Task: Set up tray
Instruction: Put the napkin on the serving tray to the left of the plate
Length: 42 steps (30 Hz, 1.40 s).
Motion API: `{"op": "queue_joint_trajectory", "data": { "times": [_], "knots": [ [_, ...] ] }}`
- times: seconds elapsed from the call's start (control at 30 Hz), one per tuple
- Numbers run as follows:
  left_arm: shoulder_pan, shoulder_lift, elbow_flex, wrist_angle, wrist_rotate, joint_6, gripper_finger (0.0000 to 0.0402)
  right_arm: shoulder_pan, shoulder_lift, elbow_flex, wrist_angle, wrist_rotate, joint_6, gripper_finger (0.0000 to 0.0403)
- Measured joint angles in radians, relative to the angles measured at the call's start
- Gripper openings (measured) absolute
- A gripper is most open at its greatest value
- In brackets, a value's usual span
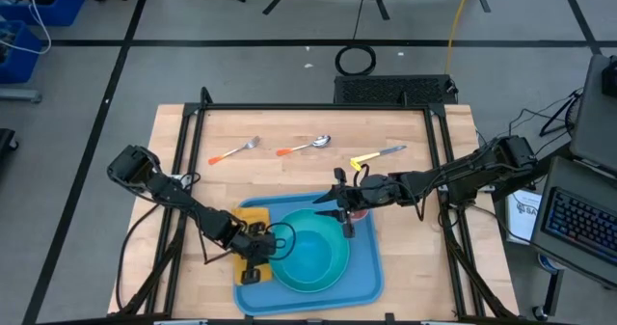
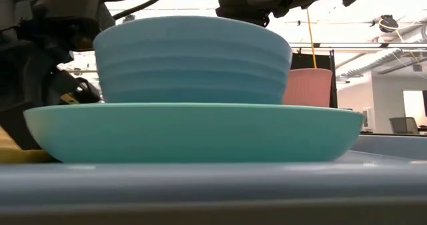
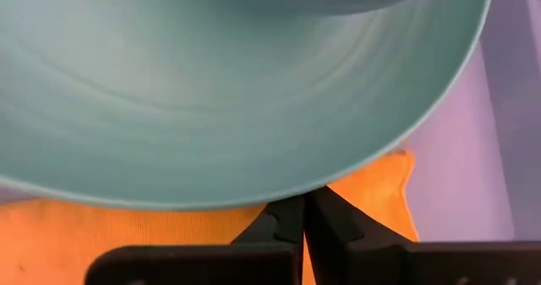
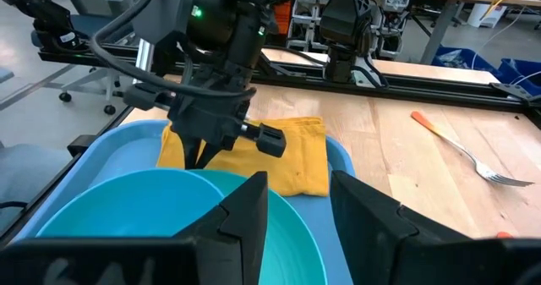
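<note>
The blue tray [image 1: 371, 277] lies at the table's near middle. On it rests a teal plate [image 1: 328, 272] with a teal bowl [image 2: 193, 58] standing in it. A yellow napkin [image 4: 296, 154] lies flat on the tray's left part, one edge under the plate's rim. My left gripper [image 3: 303, 213] is shut, its tips down at the napkin beside the plate's rim [image 3: 372, 162]. My right gripper [image 4: 296, 217] hovers open above the tray's far right part, nothing between its fingers. A pink cup [image 2: 308, 87] stands behind the bowl, close under the right gripper. My left gripper's shut fingertips [image 3: 292, 213] come down slanting from the table's left onto the napkin [image 3: 363, 192], right at the plate's rim. The rim hides the very tips. Whether they press on the cloth, pinch it or touch the plate, I cannot tell.
On the bare wood beyond the tray lie an orange-handled fork [image 1: 234, 151], an orange-handled spoon [image 1: 305, 147] and a yellow-handled knife [image 1: 378, 156]. Black frame rails [image 1: 183, 142] run along the table's sides.
</note>
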Motion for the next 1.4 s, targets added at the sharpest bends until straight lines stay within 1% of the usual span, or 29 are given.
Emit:
{"op": "queue_joint_trajectory", "data": {
  "times": [0.1, 0.17, 0.33, 0.4, 0.53, 0.63, 0.87, 0.97, 1.07, 1.17, 1.27, 1.4],
  "knots": [
    [0.005, 0.000, 0.000, -0.001, 0.004, -0.004, 0.0008, 0.000, 0.000, 0.000, 0.000, 0.000, 0.000, 0.0123],
    [0.011, -0.003, 0.000, -0.012, 0.027, -0.012, 0.0007, 0.000, 0.000, 0.000, 0.000, 0.000, 0.000, 0.0123],
    [0.010, -0.050, 0.000, -0.085, 0.055, -0.041, 0.0008, 0.000, 0.000, 0.000, -0.001, 0.000, 0.000, 0.0123],
    [0.010, -0.068, 0.000, -0.143, 0.041, -0.068, 0.0016, 0.000, 0.000, 0.000, -0.001, 0.000, 0.002, 0.0123],
    [0.016, -0.079, -0.001, -0.235, -0.032, -0.086, 0.0024, 0.000, 0.000, 0.000, -0.002, 0.000, 0.008, 0.0123],
    [0.015, -0.079, 0.000, -0.240, -0.053, -0.083, 0.0025, 0.000, 0.000, 0.000, -0.001, 0.000, 0.008, 0.0123],
    [0.015, -0.079, 0.000, -0.240, -0.045, -0.079, 0.0023, 0.000, 0.000, 0.000, -0.002, 0.000, 0.008, 0.0123],
    [0.018, -0.064, 0.000, -0.231, -0.021, -0.076, 0.0007, 0.000, 0.000, 0.000, 0.000, 0.000, 0.008, 0.0123],
    [0.023, -0.037, 0.001, -0.220, -0.007, -0.076, 0.0007, 0.000, 0.000, 0.000, 0.000, 0.000, 0.008, 0.0123],
    [0.026, -0.005, 0.003, -0.180, 0.010, -0.061, 0.0012, 0.000, 0.000, 0.000, -0.001, 0.000, 0.008, 0.0123],
    [0.026, 0.012, 0.003, -0.130, 0.017, -0.038, 0.0004, 0.000, 0.000, 0.000, -0.001, 0.000, 0.008, 0.0123],
    [0.026, 0.016, 0.002, -0.096, 0.033, -0.010, 0.0010, 0.000, 0.000, 0.000, 0.000, 0.000, 0.008, 0.0123]
  ]
}}
